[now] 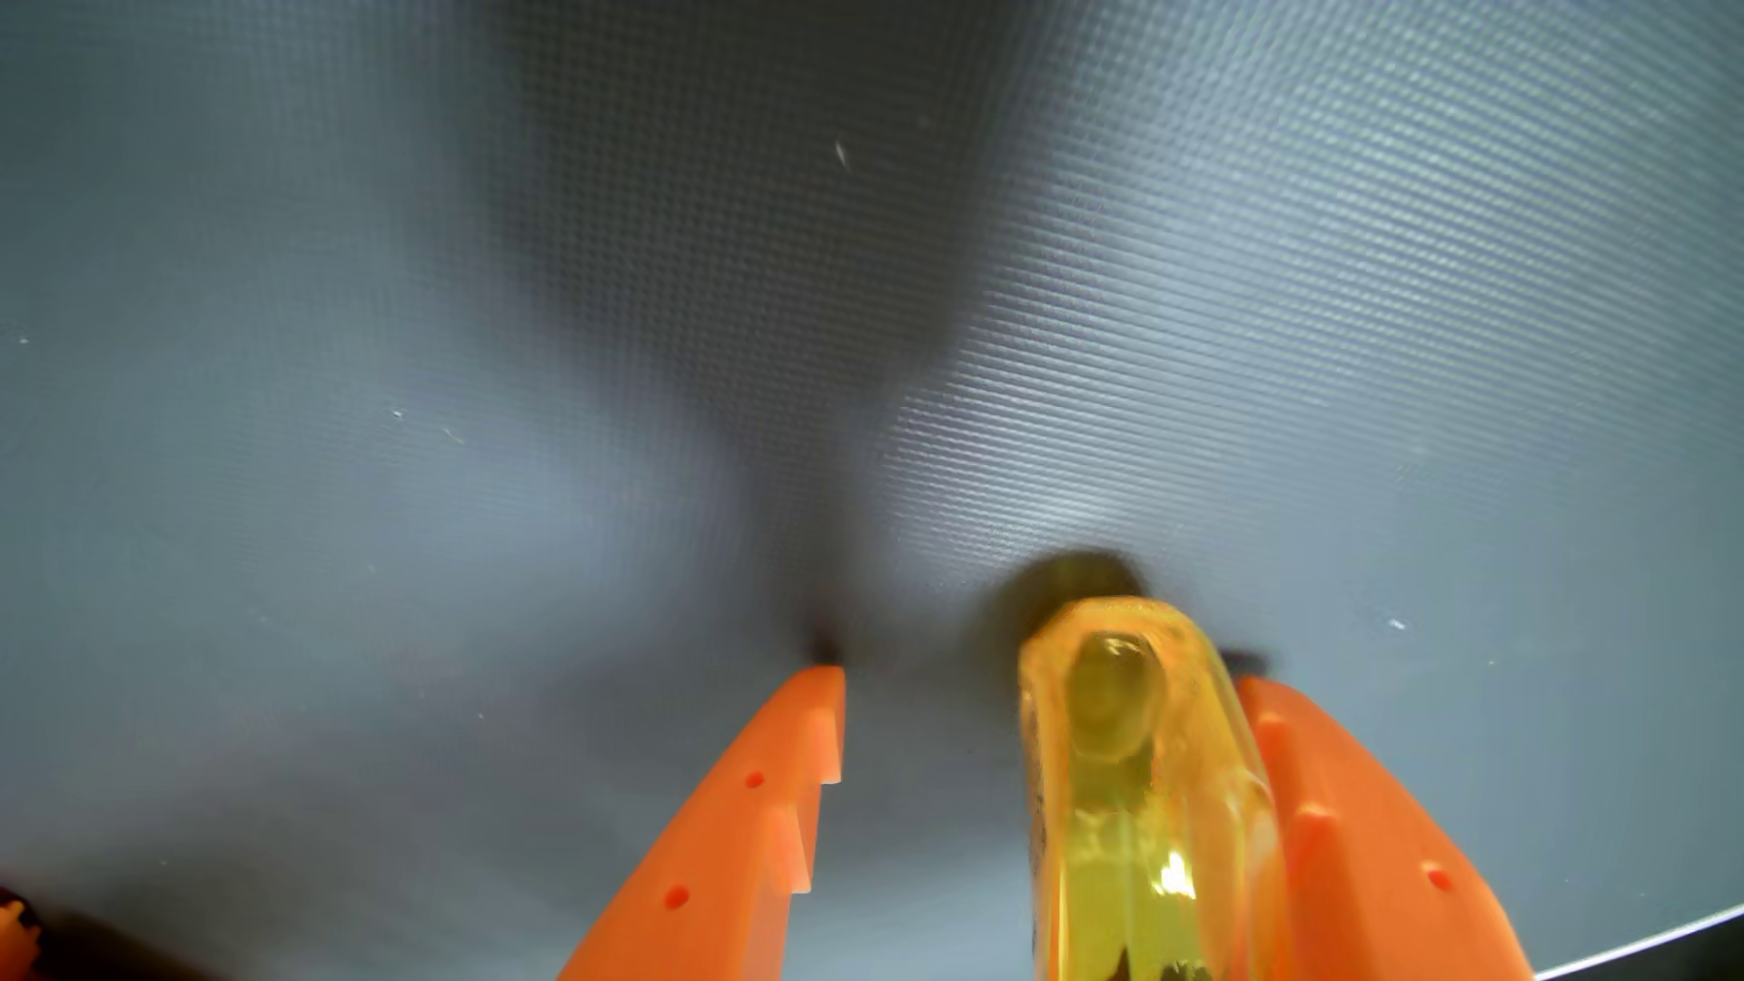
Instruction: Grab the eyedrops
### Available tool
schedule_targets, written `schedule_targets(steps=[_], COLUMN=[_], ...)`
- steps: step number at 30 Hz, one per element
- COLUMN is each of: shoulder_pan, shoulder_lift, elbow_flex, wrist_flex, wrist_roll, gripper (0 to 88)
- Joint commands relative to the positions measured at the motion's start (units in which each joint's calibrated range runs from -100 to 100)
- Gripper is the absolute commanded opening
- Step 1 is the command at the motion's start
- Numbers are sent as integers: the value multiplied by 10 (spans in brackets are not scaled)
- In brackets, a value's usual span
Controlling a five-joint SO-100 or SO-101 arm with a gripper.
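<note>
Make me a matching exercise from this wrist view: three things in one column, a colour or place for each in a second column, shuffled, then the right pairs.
Things:
1. eyedrop bottle
2. gripper fingers
3. mat

Descriptions:
A. grey, finely textured, lies under everything
B. clear yellow, against the finger on the right of the view, with a gap to the other
C. orange, spread apart, entering from the bottom edge

Pairs: 1-B, 2-C, 3-A

yellow eyedrops [1147, 802], orange jaws, grey dotted mat [472, 377]
</note>
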Motion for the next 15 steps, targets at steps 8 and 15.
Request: schedule_targets(steps=[8,15], shoulder_pan=[5,5], shoulder_lift=[-3,-5], elbow_flex=[-9,-9], wrist_flex=[-30,-30], wrist_roll=[0,1], gripper=[10,5])
